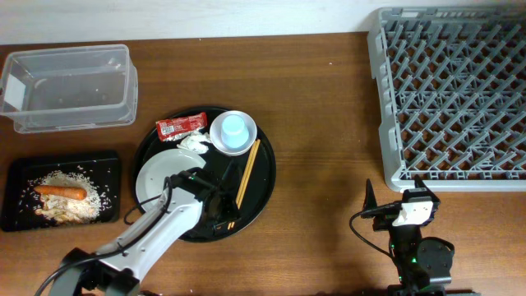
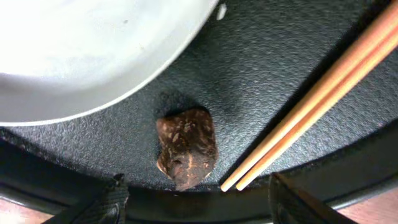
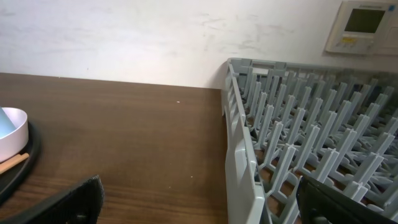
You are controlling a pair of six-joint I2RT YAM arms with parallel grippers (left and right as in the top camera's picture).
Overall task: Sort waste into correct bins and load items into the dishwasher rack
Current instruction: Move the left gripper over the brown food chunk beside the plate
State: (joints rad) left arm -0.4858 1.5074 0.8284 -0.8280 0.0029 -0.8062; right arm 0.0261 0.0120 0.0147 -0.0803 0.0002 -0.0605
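The left claw [image 2: 198, 198] is open, its two fingertips [image 2: 114, 194] set wide apart at the bottom of the wrist view. The brown lump [image 2: 186, 148] lies just above the gap between them, touched by neither. The lump sits on the round tray [image 2: 267, 56], between the plate [image 2: 81, 56] at upper left and the chopsticks [image 2: 317, 99], which run from upper right down to lower centre. In the overhead view the round tray holds, near its upper edge, the sachet [image 1: 181, 126], the tissue [image 1: 196, 141] just below it, and the dish [image 1: 220, 141] with the cup [image 1: 235, 127] in it. The rice [image 1: 78, 205] and carrot [image 1: 62, 191] lie in the black tray [image 1: 23, 174] at lower left, and the tub [image 1: 70, 86] stands above it at upper left. The rack [image 1: 452, 94] fills the upper right. The right claw [image 1: 394, 204] is below the rack at lower right, open too, its fingers [image 3: 68, 202] spread to the bottom corners of its wrist view and holding nothing.
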